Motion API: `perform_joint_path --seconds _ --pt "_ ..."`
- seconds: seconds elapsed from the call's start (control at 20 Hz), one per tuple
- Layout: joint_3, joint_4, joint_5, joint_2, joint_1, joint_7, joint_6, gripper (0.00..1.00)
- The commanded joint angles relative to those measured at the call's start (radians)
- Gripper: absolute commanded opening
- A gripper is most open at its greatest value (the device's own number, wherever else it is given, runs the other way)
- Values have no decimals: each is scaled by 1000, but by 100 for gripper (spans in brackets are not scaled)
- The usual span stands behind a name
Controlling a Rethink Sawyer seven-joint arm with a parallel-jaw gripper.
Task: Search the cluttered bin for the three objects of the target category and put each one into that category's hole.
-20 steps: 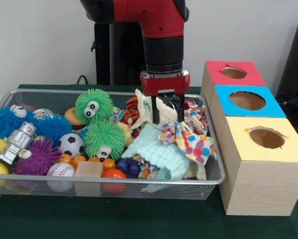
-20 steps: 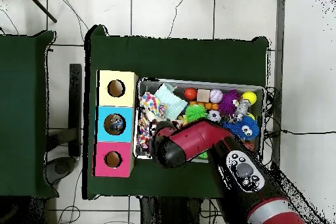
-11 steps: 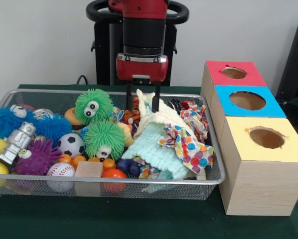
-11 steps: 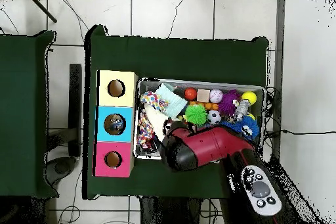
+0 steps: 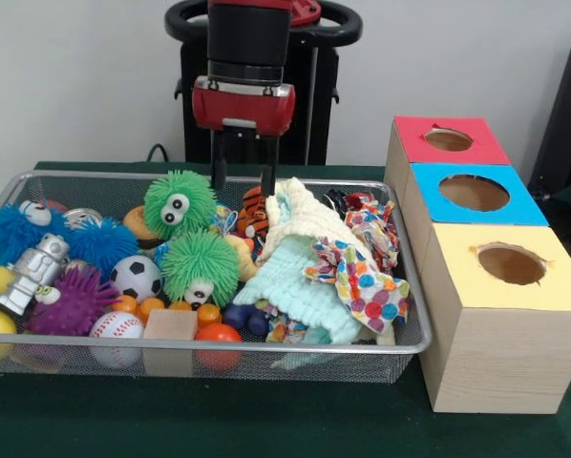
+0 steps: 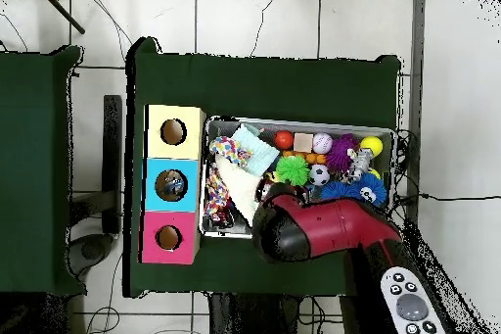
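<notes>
Gripper (image 5: pixel 243 181) hanging empty with fingers (image 5: pixel 217 172) parted above the bin's (image 5: pixel 37 336) back rim, tiger toy (image 5: pixel 252 212) just below the tips, cloth heap (image 5: pixel 314 262) beside it toward the holed boxes (image 5: pixel 500 315).

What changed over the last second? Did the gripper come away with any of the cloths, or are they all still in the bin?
The gripper rose out of the cloth pile and shifted left in the front view; its fingers are open and empty. The cream cloth it had been down in settled back over the mint knit cloth. The balls, the green fuzzy toys and the three boxes stayed put.
</notes>
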Motion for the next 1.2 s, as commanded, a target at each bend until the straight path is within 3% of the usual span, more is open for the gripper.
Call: perform_joint_path --seconds 0.05,0.25,0.55,0.8,1.2 --pt "-67 -15 18 45 1 123 -71 100" --pt "-209 -112 -14 113 81 181 -43 100" --pt "-265 -156 -7 206 89 147 -60 100" --pt "-279 -189 -2 260 87 127 -107 100" --pt "-251 -194 -2 274 68 72 -140 100"
